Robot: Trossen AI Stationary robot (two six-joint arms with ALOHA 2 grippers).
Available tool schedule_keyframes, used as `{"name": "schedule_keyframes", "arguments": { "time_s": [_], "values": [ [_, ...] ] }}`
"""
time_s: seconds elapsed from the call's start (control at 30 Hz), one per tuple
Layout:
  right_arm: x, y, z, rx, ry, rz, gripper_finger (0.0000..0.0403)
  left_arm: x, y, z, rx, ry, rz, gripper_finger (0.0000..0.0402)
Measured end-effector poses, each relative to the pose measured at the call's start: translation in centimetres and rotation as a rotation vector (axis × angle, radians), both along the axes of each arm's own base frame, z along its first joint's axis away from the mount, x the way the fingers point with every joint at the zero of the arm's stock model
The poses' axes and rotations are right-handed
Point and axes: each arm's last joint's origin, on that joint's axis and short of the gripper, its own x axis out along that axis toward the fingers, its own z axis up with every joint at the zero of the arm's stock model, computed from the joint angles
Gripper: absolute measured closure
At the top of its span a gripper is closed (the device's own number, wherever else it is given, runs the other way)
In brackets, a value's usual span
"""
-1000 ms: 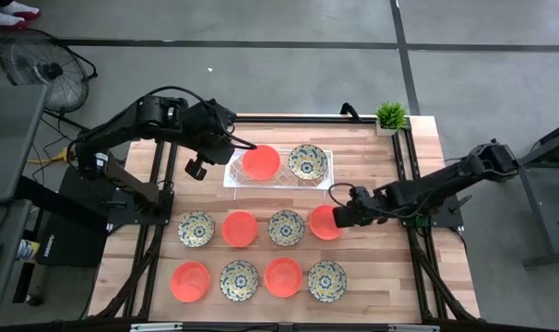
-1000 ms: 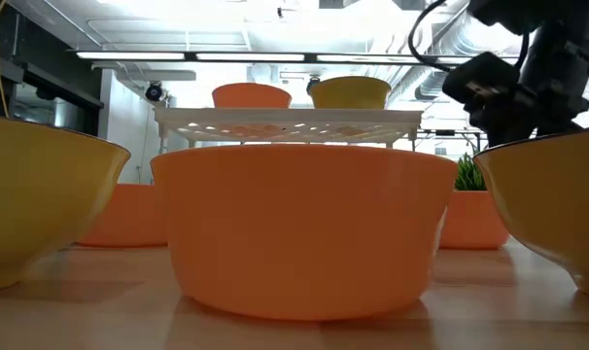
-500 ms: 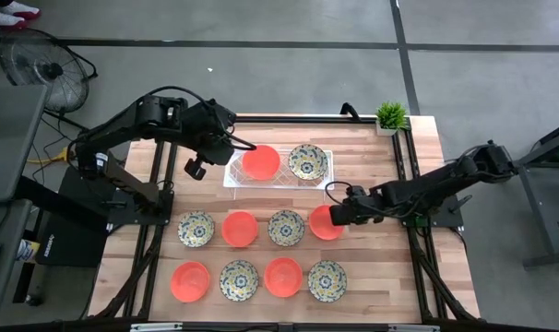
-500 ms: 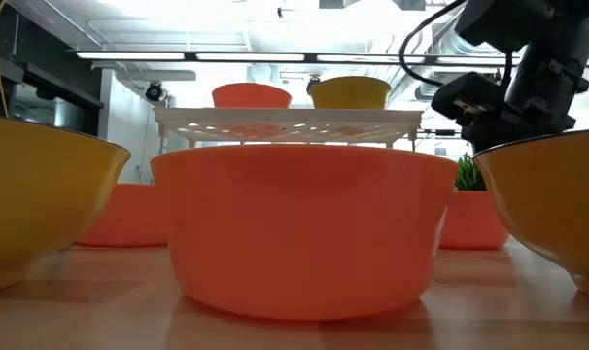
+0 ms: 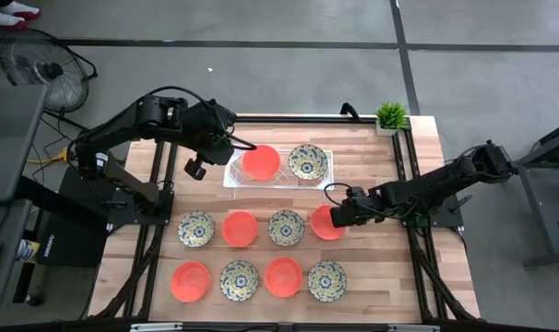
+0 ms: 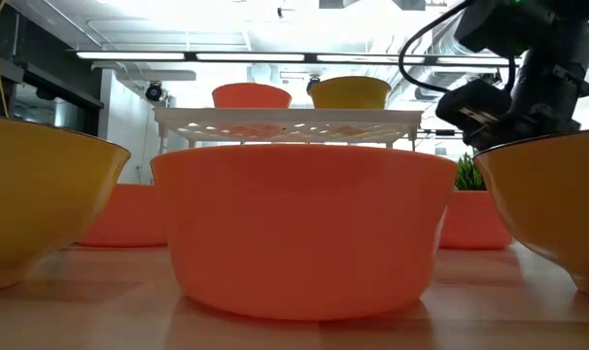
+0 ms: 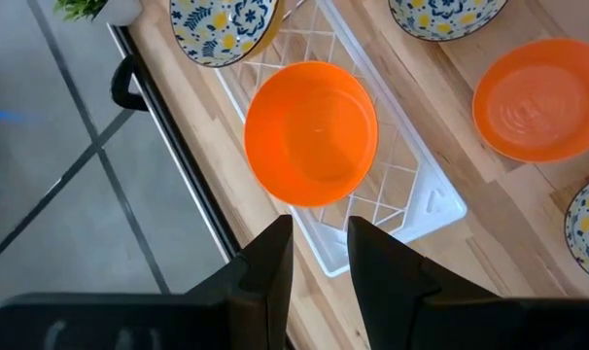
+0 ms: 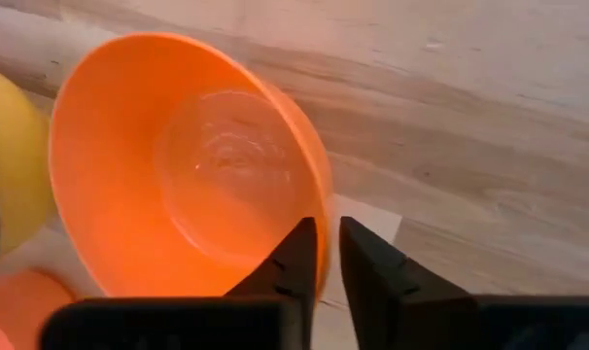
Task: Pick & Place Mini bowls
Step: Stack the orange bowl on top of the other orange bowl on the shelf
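Eight mini bowls stand in two rows on the wooden table, orange ones such as [image 5: 240,229] alternating with flower-patterned ones such as [image 5: 286,228]. Farther back, a white tray [image 5: 233,177] holds one orange bowl [image 5: 260,162] and one patterned bowl [image 5: 308,161]. My right gripper [image 5: 333,218] is shut on the orange bowl [image 5: 324,224] at the right end of the far row. My left gripper [image 7: 319,226] hovers open over the tray's left end, beside the orange bowl [image 7: 312,131] in it, holding nothing. My right gripper has the orange bowl's rim [image 8: 324,209] on the bowl's right side, one finger [image 8: 296,255] inside the bowl and the other [image 8: 367,261] outside. The fingers come from the table's right, slanting down. In the low view the bowl [image 6: 474,222] stands on the table.
A small potted plant [image 5: 389,116] stands at the table's far right corner. Black frame rails run along both sides of the table [image 5: 372,267]. A fan [image 5: 35,65] stands on the floor beyond the left arm.
My right gripper has gone a little toward the table's left and down, onto the right rim of the orange bowl at the end of the far row.
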Motion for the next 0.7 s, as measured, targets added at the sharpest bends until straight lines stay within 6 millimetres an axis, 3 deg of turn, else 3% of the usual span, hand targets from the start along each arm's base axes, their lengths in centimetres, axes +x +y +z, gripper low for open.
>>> {"name": "schedule_keyframes", "arguments": {
  "time_s": [0.1, 0.4, 0.7],
  "values": [
    [-0.1, 0.0, 0.0, 0.000, 0.008, 0.020, 0.0398, 0.0, 0.0, 0.0, 0.000, 0.000, 0.000, 0.0305],
    [-0.4, 0.6, 0.4, -0.003, -0.008, 0.076, 0.0401, 0.0, 0.0, 0.0, -0.015, -0.003, 0.022, 0.0305],
    [-1.4, 1.8, 2.2, -0.031, -0.111, 0.108, 0.0402, 0.0, -0.1, 0.0, -0.079, -0.021, 0.066, 0.0305]
  ]
}}
